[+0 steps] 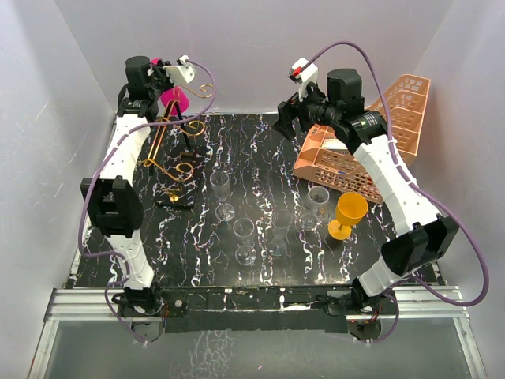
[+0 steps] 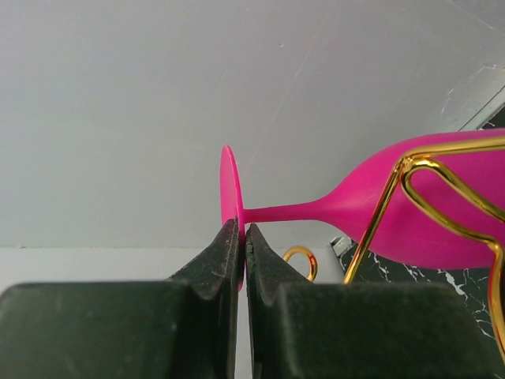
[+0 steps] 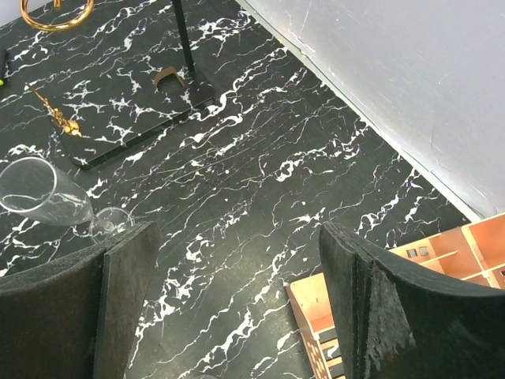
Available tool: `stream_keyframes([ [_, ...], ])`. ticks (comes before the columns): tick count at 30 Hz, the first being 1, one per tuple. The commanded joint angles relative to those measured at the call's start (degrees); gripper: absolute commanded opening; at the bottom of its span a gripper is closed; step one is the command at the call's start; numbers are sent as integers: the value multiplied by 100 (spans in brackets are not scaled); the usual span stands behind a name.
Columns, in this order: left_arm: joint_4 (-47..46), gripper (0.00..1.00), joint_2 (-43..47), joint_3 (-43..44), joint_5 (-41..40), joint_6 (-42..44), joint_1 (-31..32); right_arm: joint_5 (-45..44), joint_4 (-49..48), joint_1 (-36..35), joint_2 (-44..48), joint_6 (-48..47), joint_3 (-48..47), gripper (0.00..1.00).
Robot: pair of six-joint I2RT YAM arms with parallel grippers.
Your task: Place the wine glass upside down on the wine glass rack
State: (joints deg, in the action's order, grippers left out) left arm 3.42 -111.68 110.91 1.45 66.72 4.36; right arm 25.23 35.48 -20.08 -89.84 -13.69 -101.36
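Black marble table (image 1: 252, 158), white walls. My left gripper (image 2: 243, 237) pinches the foot rim of the pink wine glass (image 2: 355, 207). Its stem runs sideways away from the jaws, and the bowl lies behind the rack's (image 2: 407, 161) gold wire; I cannot tell if they touch. My right gripper (image 3: 241, 233) gapes wide, well apart.

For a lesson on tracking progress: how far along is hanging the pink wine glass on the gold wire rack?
Done: the pink wine glass is off the table, its bowl at the rack's gold wire. In hand: the left fingers pinch its foot; the right fingers hang open, empty. Left: seating the glass and letting go.
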Motion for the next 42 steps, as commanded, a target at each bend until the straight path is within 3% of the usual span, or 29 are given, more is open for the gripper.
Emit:
stream_keyframes([
  [1,-227,0,667,-301,3,106,-5,95,-384,26,240,43,-2,89],
  [26,-455,0,1016,-1002,-834,440,-5,200,-432,32,231,92,50,90],
  [42,-421,0,1291,-1434,-763,489,-5,241,-469,30,203,87,110,90],
])
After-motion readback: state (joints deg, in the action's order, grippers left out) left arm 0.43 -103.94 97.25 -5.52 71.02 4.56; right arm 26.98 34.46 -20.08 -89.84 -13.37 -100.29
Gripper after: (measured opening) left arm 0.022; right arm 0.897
